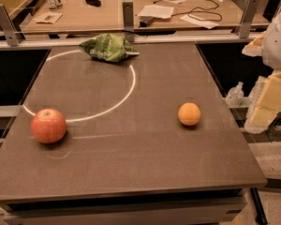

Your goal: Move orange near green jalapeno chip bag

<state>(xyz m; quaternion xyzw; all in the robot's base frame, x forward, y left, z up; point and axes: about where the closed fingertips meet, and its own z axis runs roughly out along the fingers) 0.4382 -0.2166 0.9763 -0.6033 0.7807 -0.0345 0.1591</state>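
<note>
The orange [189, 114] is small and round and sits on the brown table [145, 163], right of centre. The green jalapeno chip bag [108, 48] lies crumpled at the table's far edge, left of centre, on a white circle line. My gripper [268, 102] shows as white and pale yellow parts at the right edge of the view, off the table's right side, to the right of the orange and apart from it. It holds nothing that I can see.
A red-pink apple [48, 125] sits at the table's left side on the circle line. Behind the table a metal rail [126, 18] fronts a desk with papers, a cable and bottles. A clear plastic bottle stands right of the table.
</note>
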